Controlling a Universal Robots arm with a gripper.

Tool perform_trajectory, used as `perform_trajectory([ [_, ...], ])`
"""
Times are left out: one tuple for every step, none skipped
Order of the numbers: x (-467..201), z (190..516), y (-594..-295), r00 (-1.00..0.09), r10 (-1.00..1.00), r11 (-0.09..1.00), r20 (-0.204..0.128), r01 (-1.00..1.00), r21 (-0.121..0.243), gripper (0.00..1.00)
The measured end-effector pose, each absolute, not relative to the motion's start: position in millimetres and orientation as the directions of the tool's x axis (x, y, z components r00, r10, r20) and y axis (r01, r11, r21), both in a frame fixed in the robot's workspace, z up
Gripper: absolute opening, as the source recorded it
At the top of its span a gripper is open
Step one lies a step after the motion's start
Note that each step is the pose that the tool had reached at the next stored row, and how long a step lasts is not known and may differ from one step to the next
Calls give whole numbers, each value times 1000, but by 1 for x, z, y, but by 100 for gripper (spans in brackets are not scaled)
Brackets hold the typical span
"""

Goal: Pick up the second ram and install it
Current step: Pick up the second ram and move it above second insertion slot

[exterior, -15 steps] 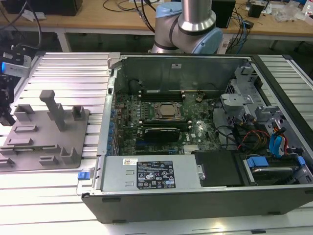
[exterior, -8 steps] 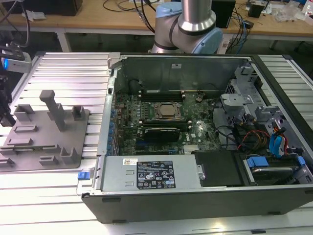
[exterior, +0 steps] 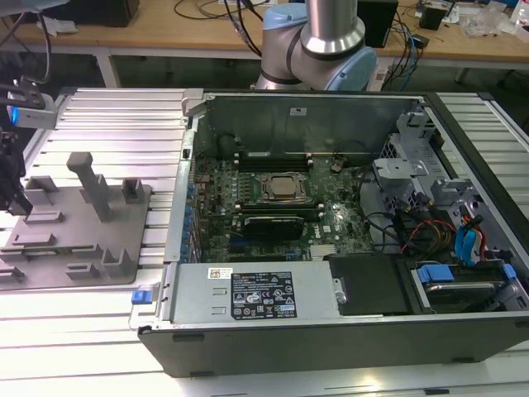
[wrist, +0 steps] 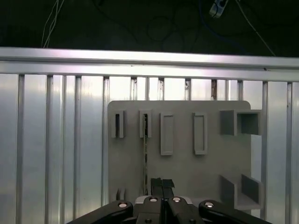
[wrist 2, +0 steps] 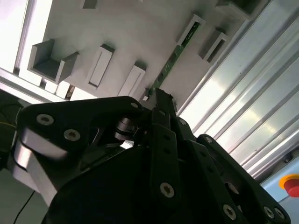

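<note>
- Green and thin, the second ram [wrist: 145, 158] stands on its edge on the grey holder plate [wrist: 187, 172], well apart from the PC case [exterior: 331, 343].
- Its far end sits in a narrow slot block [wrist: 141, 122]. Its near end reaches my gripper [wrist: 162, 181].
- My jaws look closed, w/ no gap between them and nothing held.
- Key relation: the ram is not between my jaws but just beside them, offset sideways.
- Long axis: it runs straight away from my fingertips toward the slot block, approx. in line w/ the seam between the jaws.
- In the second wrist view it points the same way, near end by my fingertips.
- I judge the grip depends on this small side offset.
</note>
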State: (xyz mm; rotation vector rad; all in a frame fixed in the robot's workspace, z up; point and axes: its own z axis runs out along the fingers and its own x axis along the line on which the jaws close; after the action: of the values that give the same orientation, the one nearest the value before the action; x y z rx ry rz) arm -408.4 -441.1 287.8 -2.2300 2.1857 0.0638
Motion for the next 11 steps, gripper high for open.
perform_trajectory([
  [-408,286,-442,19,-999,-20,-42,-1000,15,8],
  [-408,285,-442,20,-999,-20,-42,-1000,15,8],
  [-408,283,-443,19,-999,-20,-42,-1000,15,8],
  [-408,279,-445,19,-999,-20,-42,-1000,15,8],
  [-408,275,-446,19,-999,-19,-42,-1000,15,8],
  [-408,271,-447,18,-999,-19,-42,-1000,15,8],
  [-408,268,-448,19,-999,-19,-42,-1000,15,8],
  [-406,267,-448,19,-999,-19,-42,-1000,15,8],
  [-403,265,-449,19,-999,-19,-42,-1000,15,8],
  [-402,264,-449,19,-999,-19,-42,-1000,15,8],
  [-402,263,-450,19,-999,-19,-42,-1000,15,8],
])
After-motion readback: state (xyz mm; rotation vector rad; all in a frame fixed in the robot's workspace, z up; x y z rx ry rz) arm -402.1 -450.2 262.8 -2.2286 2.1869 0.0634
